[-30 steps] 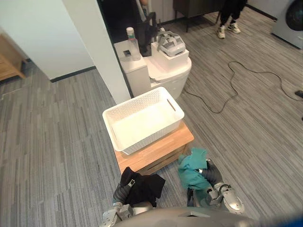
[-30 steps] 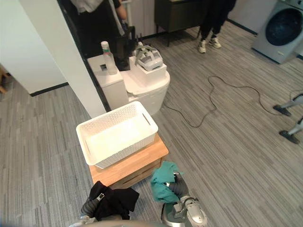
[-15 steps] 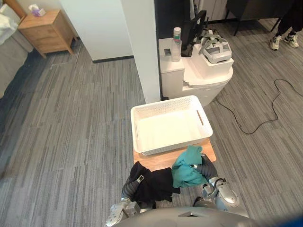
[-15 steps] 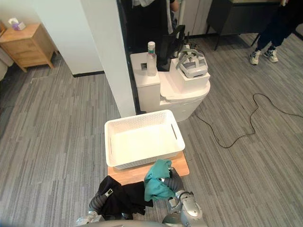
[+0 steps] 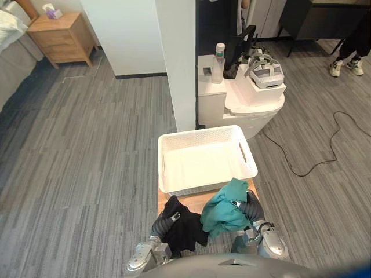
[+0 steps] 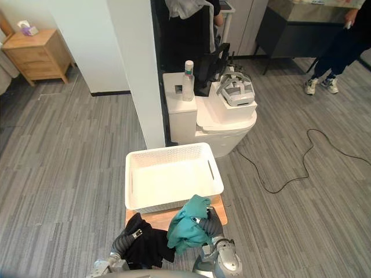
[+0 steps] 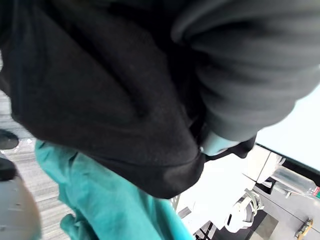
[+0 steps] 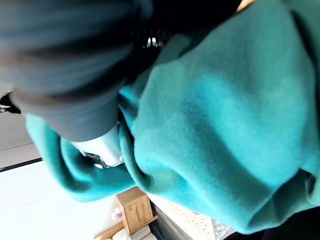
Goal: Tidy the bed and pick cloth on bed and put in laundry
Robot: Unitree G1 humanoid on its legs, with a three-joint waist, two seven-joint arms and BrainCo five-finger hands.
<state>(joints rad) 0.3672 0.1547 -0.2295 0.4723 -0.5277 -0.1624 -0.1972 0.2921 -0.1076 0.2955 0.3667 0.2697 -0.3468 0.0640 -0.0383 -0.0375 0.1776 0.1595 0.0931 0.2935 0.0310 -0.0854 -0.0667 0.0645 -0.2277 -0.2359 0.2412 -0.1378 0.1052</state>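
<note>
Left hand (image 7: 215, 143): buried in the black cloth (image 5: 184, 227); finger state cannot be determined. Right hand (image 8: 100, 147): wrapped in the teal cloth (image 5: 223, 209); finger state likewise cannot be determined. Black cloth hangs just beside teal cloth, at its 9 o'clock. White basket (image 5: 197, 185), on the wooden bench (image 5: 200, 201), stands at 12 o'clock of both.

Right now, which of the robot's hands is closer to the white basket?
Right. The right hand, wrapped in teal cloth, sits at the basket's near rim; the left hand, in black cloth, hangs further back.
</note>
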